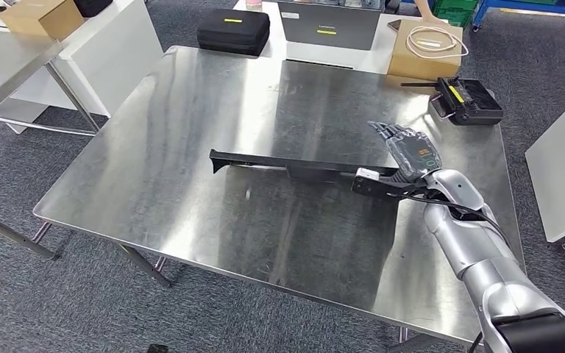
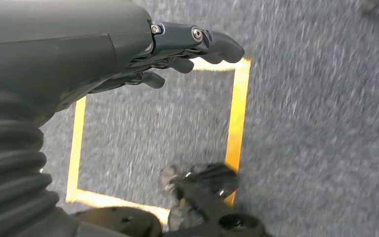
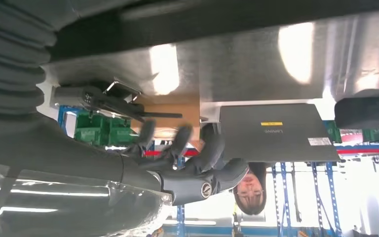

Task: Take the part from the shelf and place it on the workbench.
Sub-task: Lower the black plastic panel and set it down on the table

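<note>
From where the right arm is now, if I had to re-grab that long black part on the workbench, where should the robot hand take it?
Likely at the thicker block near the middle of the long black part, coming from above. It stands on its long edge on the workbench, and the far end is broad. The right robot hand is open beside its near end.

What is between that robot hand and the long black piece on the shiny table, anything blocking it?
Nothing visible. The long black part already stands on the steel workbench, and the right robot hand is raised right beside its near end with fingers apart. The controller and black case sit farther back.
</note>
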